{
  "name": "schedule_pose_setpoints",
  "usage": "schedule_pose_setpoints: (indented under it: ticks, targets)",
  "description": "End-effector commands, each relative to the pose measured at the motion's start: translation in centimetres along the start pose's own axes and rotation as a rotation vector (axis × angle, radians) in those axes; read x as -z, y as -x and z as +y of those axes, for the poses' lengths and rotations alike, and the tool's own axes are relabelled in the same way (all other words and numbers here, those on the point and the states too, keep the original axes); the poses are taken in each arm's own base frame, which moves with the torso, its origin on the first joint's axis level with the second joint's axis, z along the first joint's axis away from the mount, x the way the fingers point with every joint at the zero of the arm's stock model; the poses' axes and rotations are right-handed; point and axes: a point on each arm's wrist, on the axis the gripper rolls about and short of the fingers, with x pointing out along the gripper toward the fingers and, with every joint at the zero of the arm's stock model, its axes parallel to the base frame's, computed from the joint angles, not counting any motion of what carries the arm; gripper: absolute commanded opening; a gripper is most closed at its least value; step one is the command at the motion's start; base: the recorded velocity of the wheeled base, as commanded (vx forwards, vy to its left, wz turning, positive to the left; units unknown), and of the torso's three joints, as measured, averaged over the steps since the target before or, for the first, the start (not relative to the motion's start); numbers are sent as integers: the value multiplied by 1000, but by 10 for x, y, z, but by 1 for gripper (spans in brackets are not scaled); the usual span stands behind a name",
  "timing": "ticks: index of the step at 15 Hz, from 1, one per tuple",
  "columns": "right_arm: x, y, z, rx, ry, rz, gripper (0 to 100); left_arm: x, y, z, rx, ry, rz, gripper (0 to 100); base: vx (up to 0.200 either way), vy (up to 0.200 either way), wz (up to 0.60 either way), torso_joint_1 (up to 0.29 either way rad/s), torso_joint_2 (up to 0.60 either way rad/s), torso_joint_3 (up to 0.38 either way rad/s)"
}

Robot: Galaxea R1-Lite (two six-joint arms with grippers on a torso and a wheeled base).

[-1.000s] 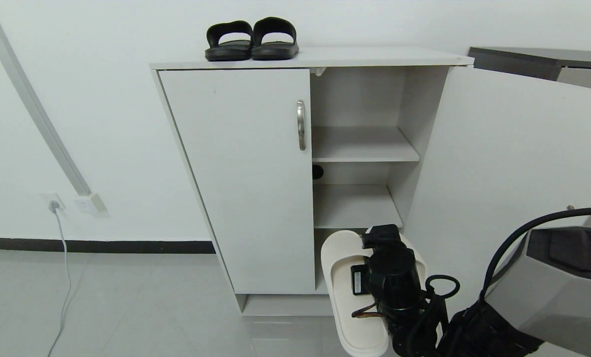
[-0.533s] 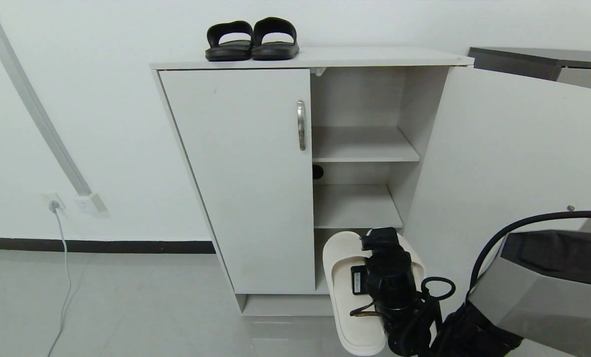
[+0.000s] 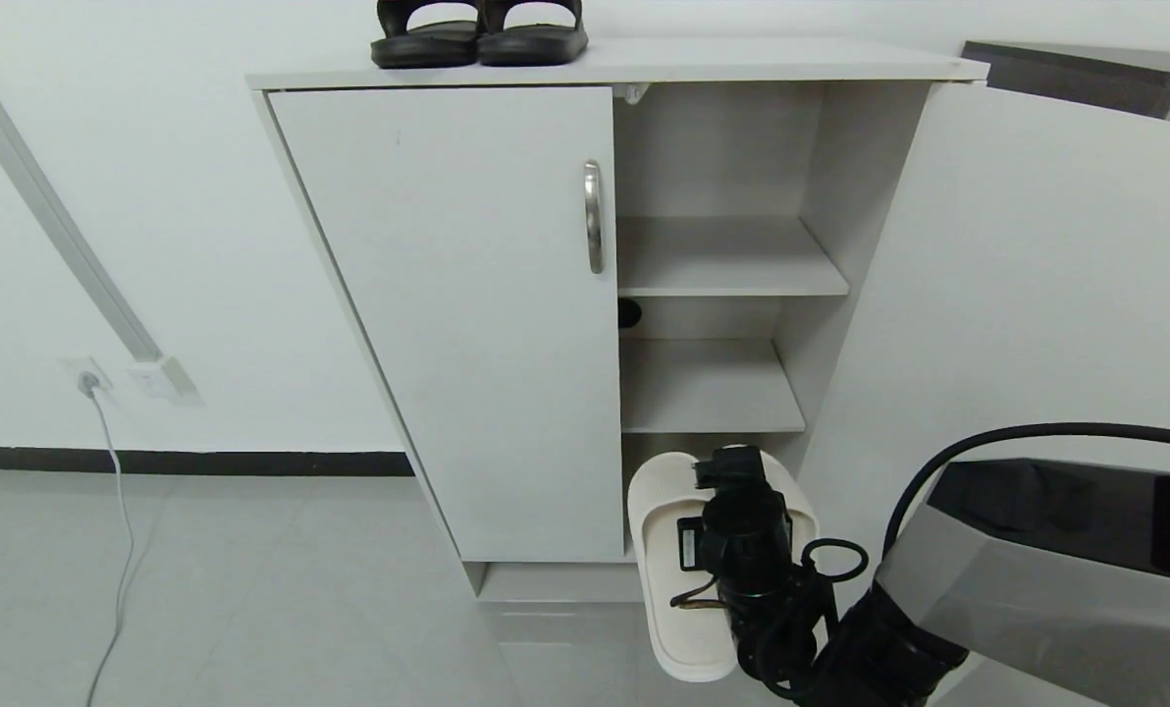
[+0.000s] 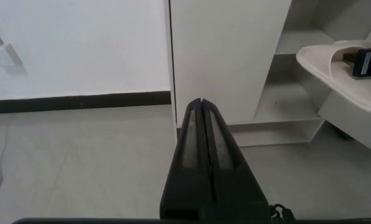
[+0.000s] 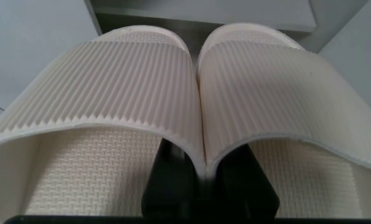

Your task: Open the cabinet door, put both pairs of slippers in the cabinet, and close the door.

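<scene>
Right pincer (image 3: pixel 732 469): you are gripping the white slippers (image 3: pixel 665 550) pressed side by side, just before the cabinet's (image 3: pixel 448 324) bottom compartment.
Left pincer (image 4: pixel 201 124): you are holding it closed on nothing.
Black slippers (image 3: pixel 477 39): sitting on the cabinet top.
Right door (image 3: pixel 1017 295): standing open.

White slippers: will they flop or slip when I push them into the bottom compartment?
The white slippers look like thick moulded foam, so probably light and fairly stiff; in the head view the soles jut out without sagging. The right end effector pinches only the inner strap edges, so the pair may swivel. Ribbed straps should limit slipping.
</scene>
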Motion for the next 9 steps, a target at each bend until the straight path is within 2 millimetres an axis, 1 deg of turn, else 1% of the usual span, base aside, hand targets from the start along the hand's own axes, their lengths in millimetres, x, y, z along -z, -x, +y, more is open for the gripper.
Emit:
schedule_pose_setpoints:
  ticks: [1,2,5,6,7,9]
  targets:
    - [4,-7,-2,14,5,7,0,0,-1,0,0,0,7,0,0,0,0,2,2,-193]
    - [4,-10,-5,23,3,7,0,0,0,0,0,-1,6,0,0,0,0,7,2,-193]
    - [8,-11,-5,27,1,8,0,0,1,0,-4,-2,-13,0,0,0,0,7,2,-199]
    - [6,-11,-4,22,-22,-17,0,0,1,0,-4,-3,-13,0,0,0,0,7,2,-134]
    - [1,-12,-5,17,-50,-71,0,0,1,0,-4,-2,-13,0,0,0,0,7,7,-61]
    - [-3,-12,-11,15,-38,-200,0,0,1,0,-4,-2,-14,0,0,0,0,0,0,0]
